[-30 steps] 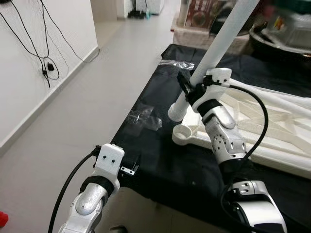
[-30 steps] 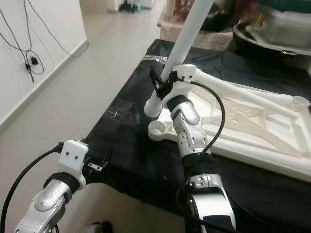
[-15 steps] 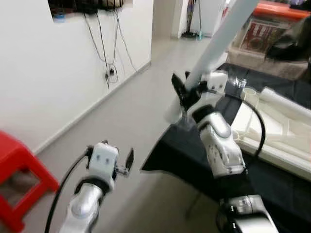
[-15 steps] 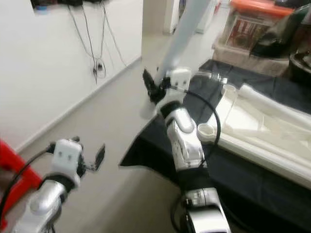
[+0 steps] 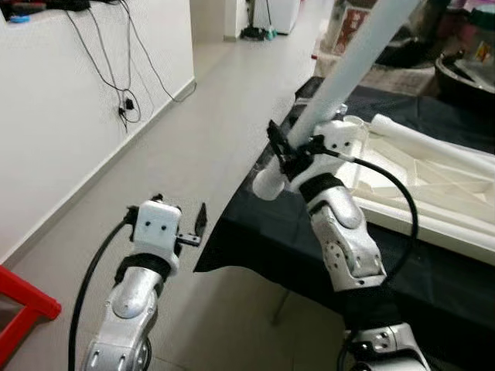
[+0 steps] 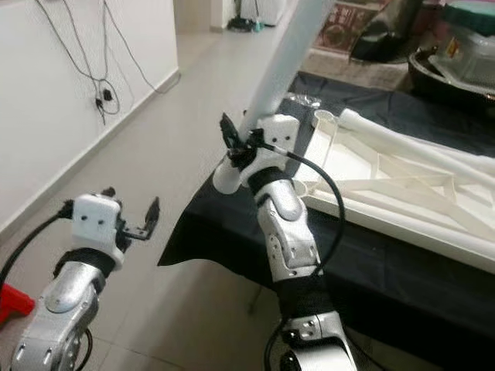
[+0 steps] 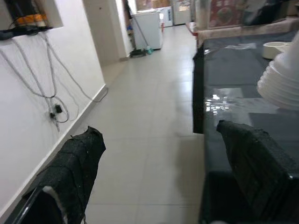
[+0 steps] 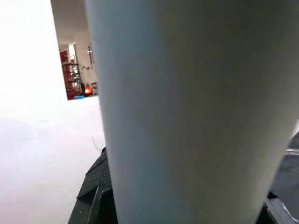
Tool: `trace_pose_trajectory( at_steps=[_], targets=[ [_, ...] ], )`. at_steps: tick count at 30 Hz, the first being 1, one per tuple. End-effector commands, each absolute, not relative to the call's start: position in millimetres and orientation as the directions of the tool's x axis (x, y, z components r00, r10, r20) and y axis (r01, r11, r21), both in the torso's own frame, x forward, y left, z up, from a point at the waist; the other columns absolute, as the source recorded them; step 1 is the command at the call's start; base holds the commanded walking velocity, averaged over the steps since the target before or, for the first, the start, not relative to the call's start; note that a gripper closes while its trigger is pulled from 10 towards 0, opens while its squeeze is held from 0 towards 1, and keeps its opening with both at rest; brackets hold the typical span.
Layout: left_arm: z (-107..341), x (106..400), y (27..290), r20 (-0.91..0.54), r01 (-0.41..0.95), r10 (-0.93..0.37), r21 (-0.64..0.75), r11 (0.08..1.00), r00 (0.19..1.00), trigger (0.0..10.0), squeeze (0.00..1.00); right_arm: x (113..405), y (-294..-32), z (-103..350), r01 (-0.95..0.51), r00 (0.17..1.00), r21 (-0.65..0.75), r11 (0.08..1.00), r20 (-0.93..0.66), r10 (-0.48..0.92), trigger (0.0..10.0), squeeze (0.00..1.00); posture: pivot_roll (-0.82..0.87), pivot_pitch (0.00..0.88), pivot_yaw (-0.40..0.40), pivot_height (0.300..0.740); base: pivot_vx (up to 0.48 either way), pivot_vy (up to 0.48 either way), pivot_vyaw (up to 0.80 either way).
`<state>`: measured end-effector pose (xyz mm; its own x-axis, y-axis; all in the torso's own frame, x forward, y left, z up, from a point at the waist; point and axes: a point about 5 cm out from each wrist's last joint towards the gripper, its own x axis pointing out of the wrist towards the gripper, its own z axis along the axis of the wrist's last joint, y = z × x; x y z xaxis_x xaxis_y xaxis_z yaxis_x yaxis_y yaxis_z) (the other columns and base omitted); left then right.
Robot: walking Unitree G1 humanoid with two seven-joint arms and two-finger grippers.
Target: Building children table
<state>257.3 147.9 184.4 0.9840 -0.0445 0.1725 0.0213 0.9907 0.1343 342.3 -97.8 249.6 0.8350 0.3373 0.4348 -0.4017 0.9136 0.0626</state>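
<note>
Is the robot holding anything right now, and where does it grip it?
Right tool: long white plastic table leg, near its lower end. Left tool: nothing.

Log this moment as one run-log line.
right gripper: shut on white table leg, tilted, lower end off table frame | left gripper: open, holding nothing, over floor | black-covered table

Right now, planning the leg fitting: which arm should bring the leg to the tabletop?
Right. The right gripper already clamps the white leg beside the tabletop; the left gripper hangs open over the floor.

Grey tiled floor [image 5: 209,100] meets white wall [image 5: 69,100].
</note>
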Motion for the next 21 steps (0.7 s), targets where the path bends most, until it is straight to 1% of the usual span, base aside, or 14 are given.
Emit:
trace_pose_trajectory(
  at_steps=[1,7,12,15,19,21],
  targets=[
    [182,259,154,0.166,-0.018,-0.005,0.139,0.99,0.986,10.0,0.0,340,-99,250,-0.394,0.836,0.058,0.917,0.438,0.331,10.0,0.0,0.15,0.028,-0.081,0.74,0.356,-0.315,0.0],
    [184,263,168,0.177,-0.079,0.049,0.168,0.983,0.983,10.0,0.0,342,-101,254,-0.391,0.833,0.049,0.919,0.443,0.331,10.0,0.0,0.14,0.016,-0.085,0.74,0.382,-0.284,0.0],
    [183,263,170,0.172,-0.079,0.05,0.166,0.983,0.984,10.0,0.0,342,-101,255,-0.391,0.833,0.049,0.919,0.444,0.331,10.0,0.0,0.15,0.019,-0.087,0.74,0.391,-0.273,0.0],
    [181,262,173,0.163,-0.109,0.084,0.151,0.983,0.983,10.0,0.0,342,-101,255,-0.392,0.833,0.049,0.919,0.444,0.332,10.0,0.0,0.15,0.018,-0.086,0.74,0.373,-0.297,0.0],
    [182,263,178,0.162,-0.145,0.126,0.109,0.983,0.979,10.0,0.0,342,-102,256,-0.391,0.833,0.049,0.919,0.444,0.331,10.0,0.0,0.15,0.022,-0.085,0.74,0.0,0.0,0.0],
    [182,263,179,0.162,-0.151,0.132,0.11,0.982,0.978,10.0,0.0,343,-102,256,-0.391,0.833,0.048,0.919,0.443,0.331,10.0,0.0,0.14,0.025,-0.086,0.74,0.0,0.0,0.0]
  ],
)
